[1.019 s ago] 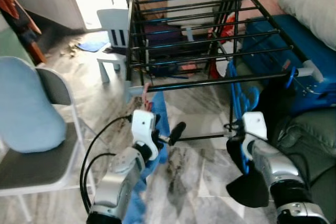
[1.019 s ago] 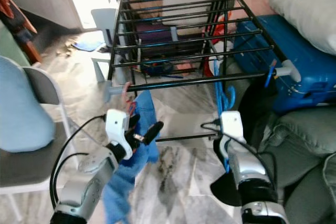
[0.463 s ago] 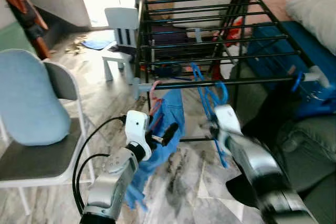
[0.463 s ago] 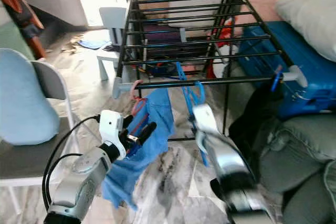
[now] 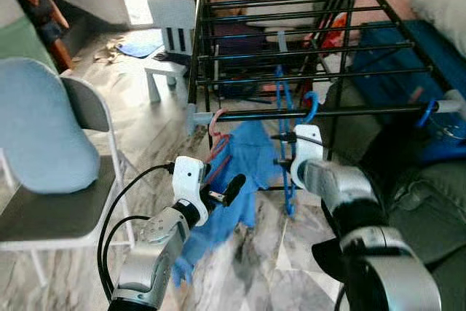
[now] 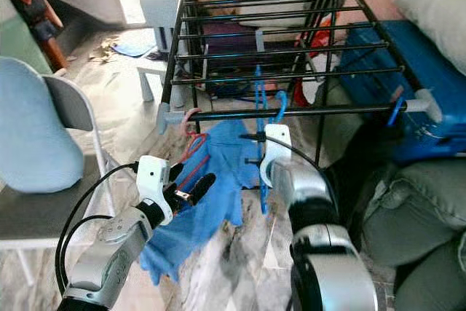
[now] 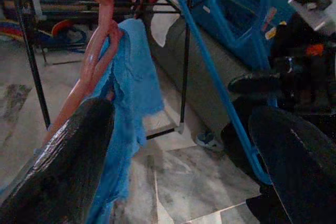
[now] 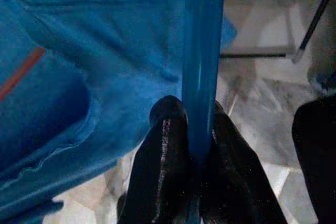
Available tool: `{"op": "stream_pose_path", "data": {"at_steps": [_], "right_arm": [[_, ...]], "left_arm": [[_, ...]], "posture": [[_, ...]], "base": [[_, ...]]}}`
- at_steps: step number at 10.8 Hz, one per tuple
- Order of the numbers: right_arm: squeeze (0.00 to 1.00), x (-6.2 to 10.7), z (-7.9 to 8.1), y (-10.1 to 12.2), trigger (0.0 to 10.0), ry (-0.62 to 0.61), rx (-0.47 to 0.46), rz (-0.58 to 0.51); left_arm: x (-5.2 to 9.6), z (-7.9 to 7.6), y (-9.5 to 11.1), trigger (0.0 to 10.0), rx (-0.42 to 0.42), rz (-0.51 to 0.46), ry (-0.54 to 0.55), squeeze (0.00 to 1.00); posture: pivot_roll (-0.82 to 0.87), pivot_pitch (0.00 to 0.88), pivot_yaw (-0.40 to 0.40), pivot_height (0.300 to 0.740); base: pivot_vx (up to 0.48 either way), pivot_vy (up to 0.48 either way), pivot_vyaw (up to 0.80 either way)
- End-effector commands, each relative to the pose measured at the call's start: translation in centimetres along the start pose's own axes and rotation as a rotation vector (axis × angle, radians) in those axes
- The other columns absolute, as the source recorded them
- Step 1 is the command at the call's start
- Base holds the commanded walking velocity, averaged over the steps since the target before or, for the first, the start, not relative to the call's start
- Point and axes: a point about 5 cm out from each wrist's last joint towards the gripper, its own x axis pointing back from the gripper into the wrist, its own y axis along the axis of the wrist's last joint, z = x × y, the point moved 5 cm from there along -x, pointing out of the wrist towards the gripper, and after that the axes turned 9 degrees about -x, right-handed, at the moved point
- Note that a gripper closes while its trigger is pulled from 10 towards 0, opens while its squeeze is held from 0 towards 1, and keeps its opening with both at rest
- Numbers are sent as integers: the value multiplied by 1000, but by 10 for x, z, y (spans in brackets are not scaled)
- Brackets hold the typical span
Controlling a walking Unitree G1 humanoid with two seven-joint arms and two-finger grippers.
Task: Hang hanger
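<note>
Right pincer (image 8: 191, 129), pressed tight on the blue hanger (image 5: 285, 114), has swung in from the right side of the rack toward its middle since a second ago. That hanger now stands upright with its curved hook (image 5: 312, 100) near the front bar (image 5: 342, 113) of the black drying rack (image 5: 306, 34); a second ago it hung farther right, beside the sofa. In the right wrist view its smooth, glossy plastic stem runs straight between the two matte black fingers (image 8: 163, 145).

Left pincer (image 5: 224, 191) stays low in front of the rack, its fingers spread, near a pink hanger (image 5: 215, 125) hooked on the same bar. Soft, wrinkled blue cloth (image 5: 244, 180) droops from that pink hanger toward the veined marble floor (image 5: 156, 125).

A folding chair (image 5: 80, 216) with a padded pale-blue cushion (image 5: 40, 136) stands to the left.
</note>
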Motion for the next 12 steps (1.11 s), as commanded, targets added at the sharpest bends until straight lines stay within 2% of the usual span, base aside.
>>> {"op": "stream_pose_path", "data": {"at_steps": [1, 2, 3, 7, 11, 12], "right_arm": [[0, 3, -3, 19, 10000, -18, -11, -41], [0, 3, -7, 19, 10000, -30, -30, -34], [0, 1, -22, 14, 10000, -82, -61, -7], [0, -3, -44, -18, 10000, -127, -97, 83], [0, -4, -51, -27, 10000, -141, -62, 88], [1000, -5, -52, -20, 10000, -115, -6, 4]], "left_arm": [[2, 1, 0, 10000, -16, 10, 4, 0], [2, 1, 0, 10000, -17, 12, 4, 0], [3, 1, -1, 10000, -16, 17, 5, 0], [3, 2, -3, 10000, -18, 37, 0, 0], [1, 2, -4, 10000, -25, 46, -6, 0], [0, 3, -3, 10000, -28, 48, 3, 0]], "posture": [[-113, 0, 55, 740], [-112, 0, 54, 740], [-111, 0, 53, 740], [-118, 0, 69, 740], [-119, 0, 72, 740], [-115, 0, 70, 740]], "base": [[0, 0, 0], [0, 0, 0], [0, 0, 0], [0, 0, 0], [0, 0, 0], [0, 0, 0]]}}
